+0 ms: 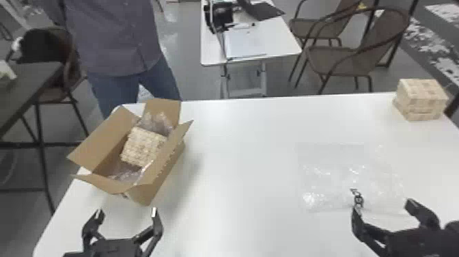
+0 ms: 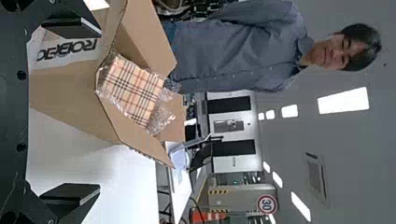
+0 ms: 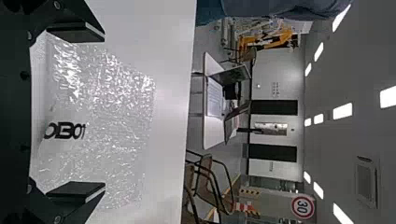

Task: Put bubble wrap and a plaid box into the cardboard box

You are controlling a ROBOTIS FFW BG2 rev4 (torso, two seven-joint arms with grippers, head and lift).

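Standing open at the head view's left, the cardboard box (image 1: 166, 171) is facing a bubble wrap sheet (image 1: 328, 179) at lower right, probably light, limp and slippery, inviting a bunched pinch mid-edge. Below, the left gripper (image 1: 126, 211) and right gripper (image 1: 383, 205) are holding their jaws apart, while the likely stiff plaid box (image 1: 143, 146) is lying inside the cardboard one.

Bright, ceiling lts (image 3: 343, 111) o/head; glare on bubble wrap (image 3: 112, 93), soft shadow by cardboard box (image 1: 161, 180).
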